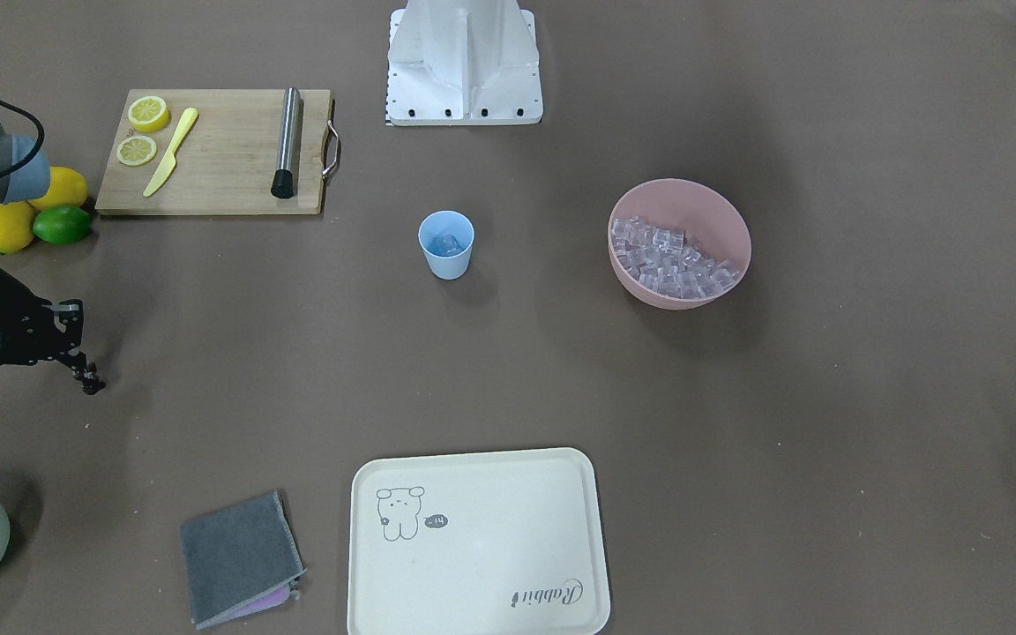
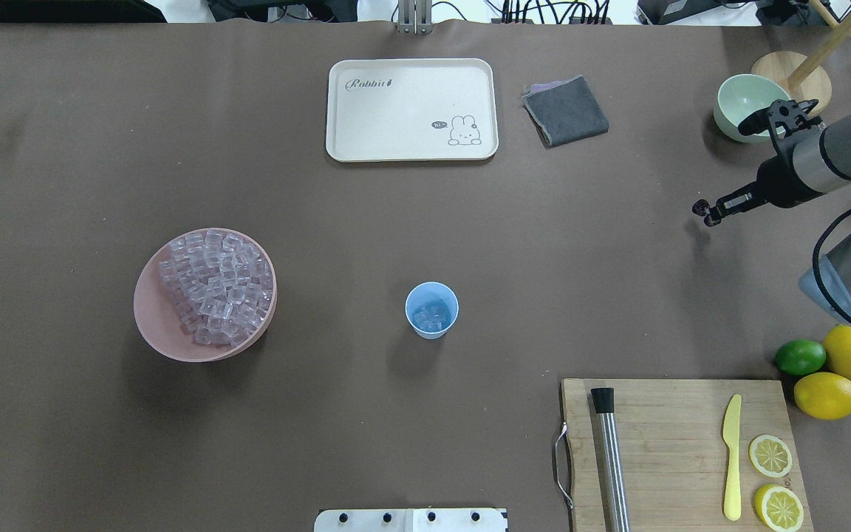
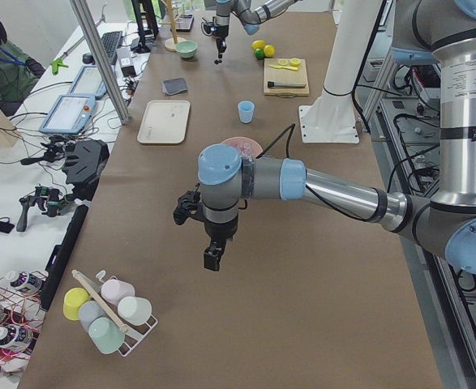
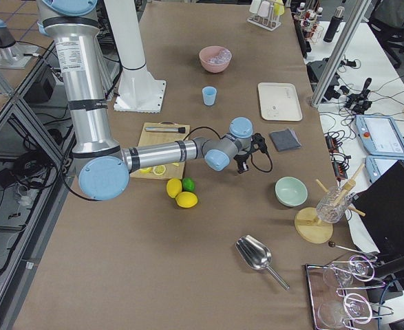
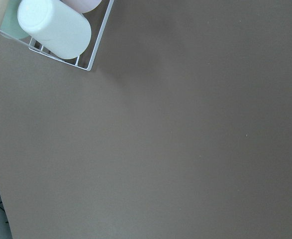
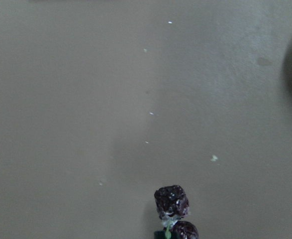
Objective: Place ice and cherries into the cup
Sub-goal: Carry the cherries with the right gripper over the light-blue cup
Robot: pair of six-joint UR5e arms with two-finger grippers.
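Note:
The light-blue cup [image 2: 431,310] stands upright at mid-table with a few ice cubes [image 2: 429,316] in it; it also shows in the front view [image 1: 446,244]. Many more ice cubes [image 2: 217,288] fill the pink bowl [image 2: 152,336] to its left. My right gripper [image 2: 702,210] hangs above the table at the far right, near the pale green bowl [image 2: 747,103], shut on the dark cherries [image 6: 171,201]. The cherries also show at the fingertips in the front view [image 1: 92,384]. My left gripper [image 3: 212,259] shows only in the exterior left view, high over bare table, and I cannot tell its state.
A cutting board [image 2: 677,451] holds a steel muddler [image 2: 610,458], a yellow knife [image 2: 731,458] and lemon halves [image 2: 770,456]. Lemons [image 2: 826,395] and a lime [image 2: 800,357] lie beside it. A cream tray [image 2: 411,109] and grey cloth [image 2: 566,111] lie at the far side. A cup rack [image 5: 61,30] sits near my left gripper.

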